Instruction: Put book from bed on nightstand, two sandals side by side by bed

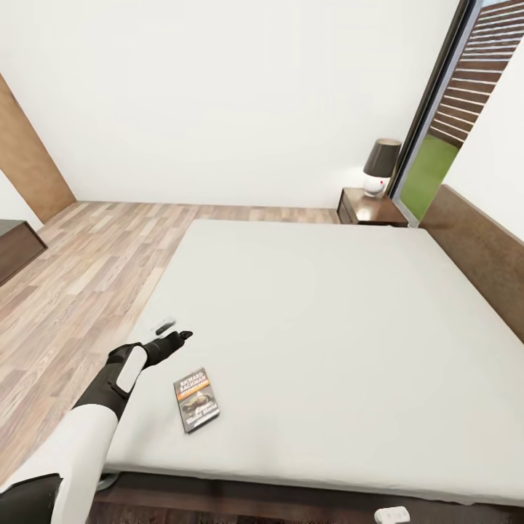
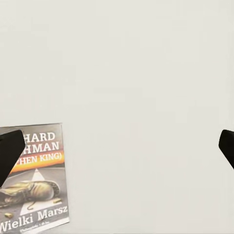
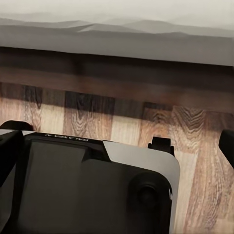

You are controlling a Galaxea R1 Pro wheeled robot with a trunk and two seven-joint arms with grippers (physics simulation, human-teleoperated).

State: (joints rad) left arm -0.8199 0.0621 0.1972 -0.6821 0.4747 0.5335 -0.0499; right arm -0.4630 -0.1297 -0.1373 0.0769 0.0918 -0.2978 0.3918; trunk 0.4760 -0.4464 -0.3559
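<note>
Reaching for the black-and-orange paperback book (image 1: 196, 399) at lower left on the pale grey mattress of the bed (image 1: 342, 320), our left gripper (image 1: 173, 333) hovers open beside it; next we must close in.

Bare mattress of the bed (image 1: 327, 313) all around the book (image 1: 196, 399), left tool (image 1: 173, 338) just beside it, lamp (image 1: 380, 167) crowding nightstand (image 1: 371, 207).
</note>
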